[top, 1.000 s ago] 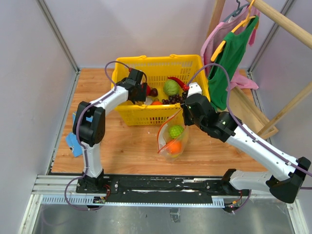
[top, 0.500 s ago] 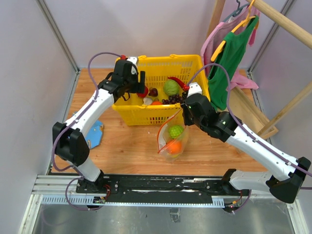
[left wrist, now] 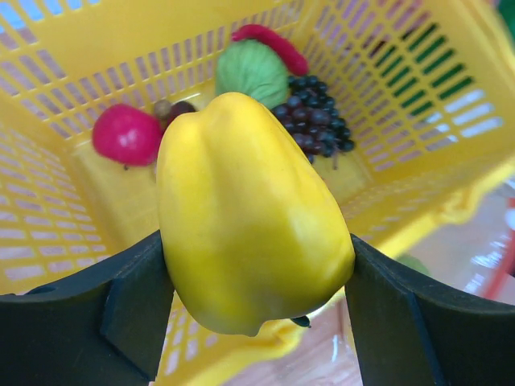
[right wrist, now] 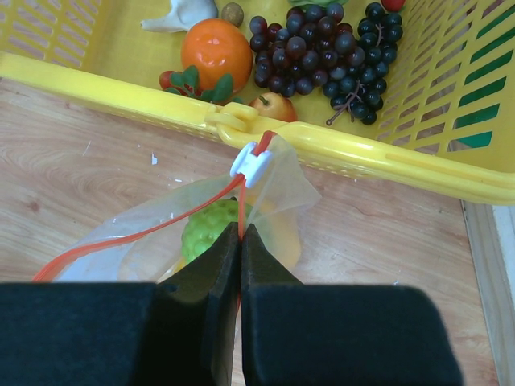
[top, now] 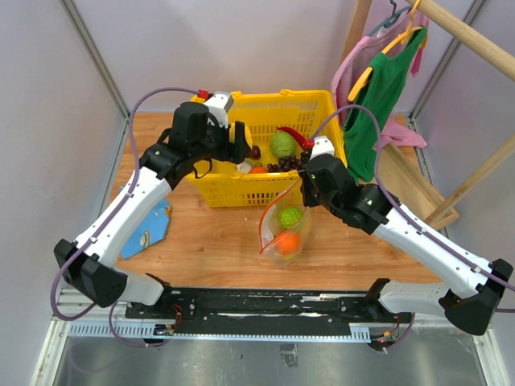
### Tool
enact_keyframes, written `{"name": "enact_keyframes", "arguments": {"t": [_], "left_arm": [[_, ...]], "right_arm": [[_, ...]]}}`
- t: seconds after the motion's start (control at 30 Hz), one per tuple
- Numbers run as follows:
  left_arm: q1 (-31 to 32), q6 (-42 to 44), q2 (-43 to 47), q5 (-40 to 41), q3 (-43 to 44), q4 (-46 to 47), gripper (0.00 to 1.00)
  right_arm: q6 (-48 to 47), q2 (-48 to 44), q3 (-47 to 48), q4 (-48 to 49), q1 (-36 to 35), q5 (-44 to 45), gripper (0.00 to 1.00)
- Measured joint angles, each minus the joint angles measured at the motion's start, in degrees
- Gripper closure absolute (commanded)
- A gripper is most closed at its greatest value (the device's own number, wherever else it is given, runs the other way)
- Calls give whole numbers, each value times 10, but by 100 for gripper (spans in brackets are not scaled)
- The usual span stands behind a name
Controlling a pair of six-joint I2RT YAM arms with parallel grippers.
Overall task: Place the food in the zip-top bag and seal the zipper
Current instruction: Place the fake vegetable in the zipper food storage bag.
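My left gripper point(top: 239, 143) hangs over the left part of the yellow basket point(top: 241, 190) and is shut on a yellow bell pepper point(left wrist: 249, 209), held between both fingers point(left wrist: 133, 310). My right gripper point(top: 306, 182) is shut on the red-orange zipper point(right wrist: 185, 213) just below its whitish end piece point(right wrist: 251, 165). It holds the zip-top bag point(top: 283, 232) open and upright in front of the basket. Inside the bag are a bumpy green piece point(top: 290, 215) and an orange point(top: 288, 241); the green piece also shows in the right wrist view point(right wrist: 205, 233).
The basket point(right wrist: 386, 153) holds dark grapes point(right wrist: 322, 56), an orange fruit point(right wrist: 213, 48), a green round fruit point(left wrist: 253, 68), a red chili and a pink-red fruit point(left wrist: 125, 137). A blue object point(top: 149, 227) lies at the left. A green garment point(top: 378, 88) hangs on a wooden rack at the right.
My left arm has lifted its gripper out of the basket and swung its elbow out to the left. The right arm and the bag have not moved.
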State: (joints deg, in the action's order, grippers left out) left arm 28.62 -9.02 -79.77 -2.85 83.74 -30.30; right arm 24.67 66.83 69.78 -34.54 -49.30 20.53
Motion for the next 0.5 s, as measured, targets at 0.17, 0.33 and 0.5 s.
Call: {"name": "enact_keyframes", "arguments": {"t": [0.17,0.33,0.5], "left_arm": [[34,0,44,-35,-3,-2,71],[75,5,71,-66,-14,-3,71],[118,13,80,-94,-33,-2,69]], "right_arm": [[10,5,0,2,0,-3,97],[20,12,0,5,1,-10,97],[27,14,0,6,1,-12,97]]}}
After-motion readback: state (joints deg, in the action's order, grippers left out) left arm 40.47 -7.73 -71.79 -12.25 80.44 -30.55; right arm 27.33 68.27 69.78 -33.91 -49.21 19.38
